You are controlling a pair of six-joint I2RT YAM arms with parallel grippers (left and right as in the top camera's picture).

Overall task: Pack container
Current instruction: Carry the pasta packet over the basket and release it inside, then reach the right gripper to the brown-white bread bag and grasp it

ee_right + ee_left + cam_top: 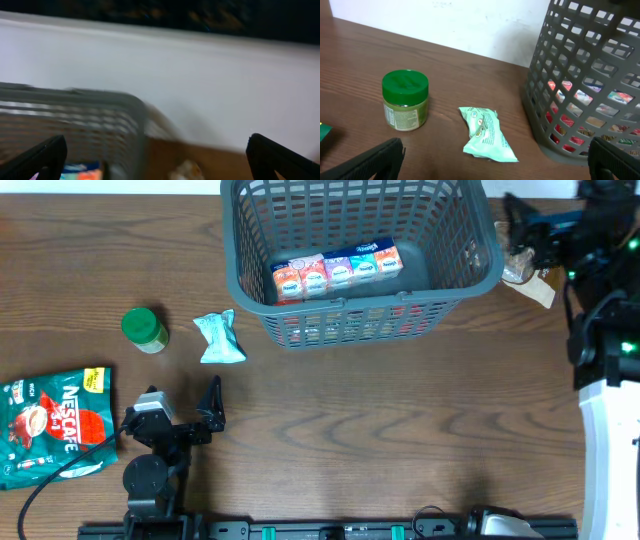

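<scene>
A green-lidded jar [145,328] and pale packet [218,338] lay before the left gripper [182,402], beside the basket [250,280]; a "NESCAFE" bag [55,425] lay nearby. Both the left and the right gripper [156,142] had jaws apart.

You had the container [300,326]: dark grey lattice basket, thick rim, upright, far centre-right, a row of small cartons [337,270] inside.

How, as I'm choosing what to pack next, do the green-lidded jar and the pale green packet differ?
The green-lidded jar stands upright; the pale green packet lies flat. The jar is a squat cylinder; the packet is soft and crinkled. The jar sits farther from the container than the packet. Both rest on the table, outside the container.
</scene>
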